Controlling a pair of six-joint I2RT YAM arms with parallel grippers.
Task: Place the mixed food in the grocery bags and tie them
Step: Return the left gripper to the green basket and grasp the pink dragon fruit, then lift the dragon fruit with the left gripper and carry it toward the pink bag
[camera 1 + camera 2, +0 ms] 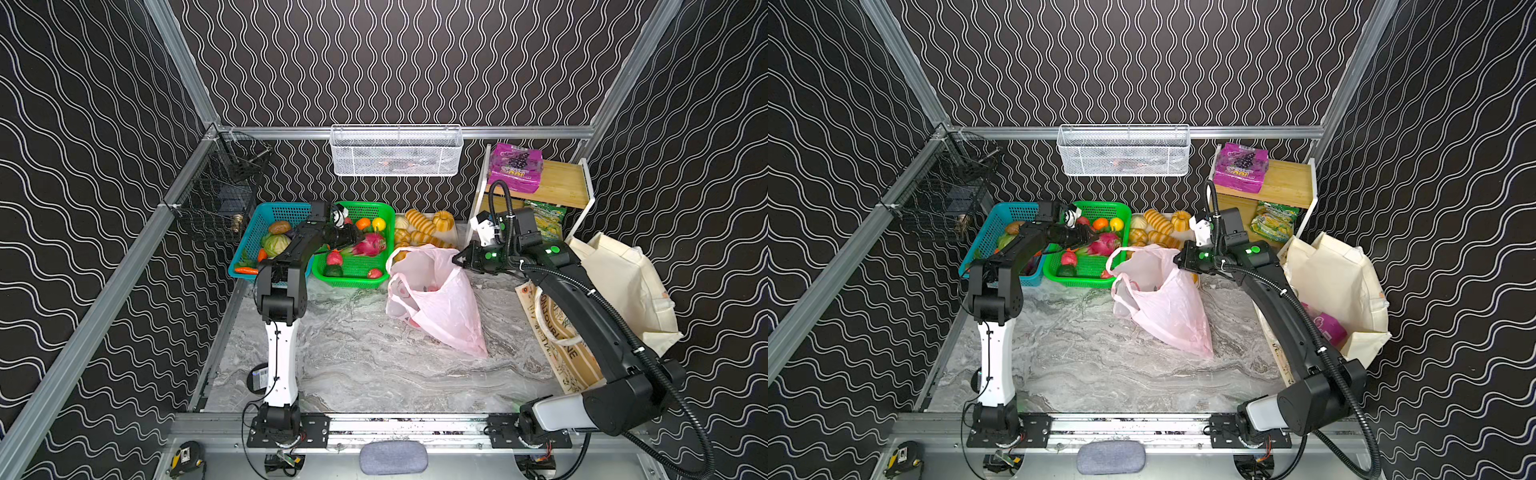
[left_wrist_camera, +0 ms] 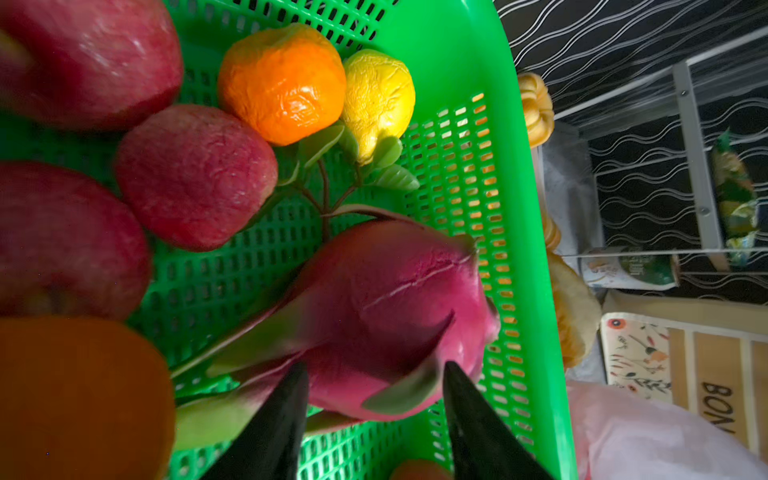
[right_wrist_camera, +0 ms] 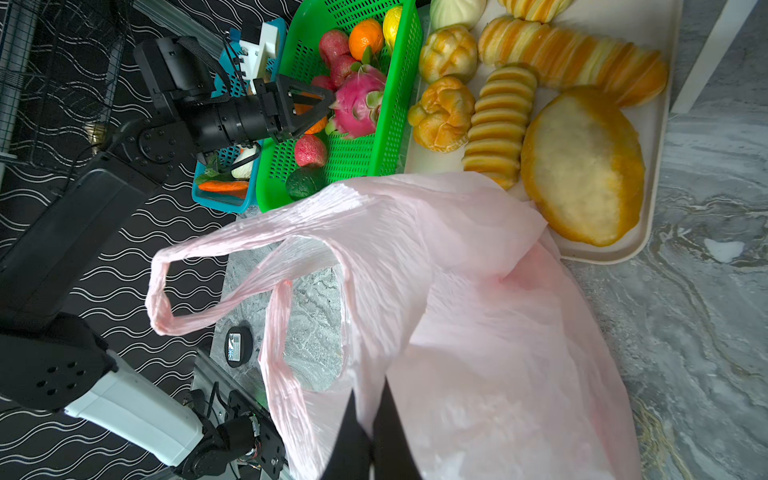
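Our left pincer (image 2: 374, 368) straddles the dragon fruit (image 2: 386, 299) in the green basket (image 2: 465, 62), half wide; whether it grips, we cannot tell. Our right pincer (image 3: 368, 395) pinches the pink bag (image 3: 478, 311), seemingly at its rim, on the worktop (image 3: 706, 332); folds hide its contents.

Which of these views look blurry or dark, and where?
Left wrist view: dim, the apples nearest the lens blurred, the dragon fruit sharper. Right wrist view: bright, the bread loaves crisp, the pink bag soft close up. Both top views: evenly lit, sharp throughout.
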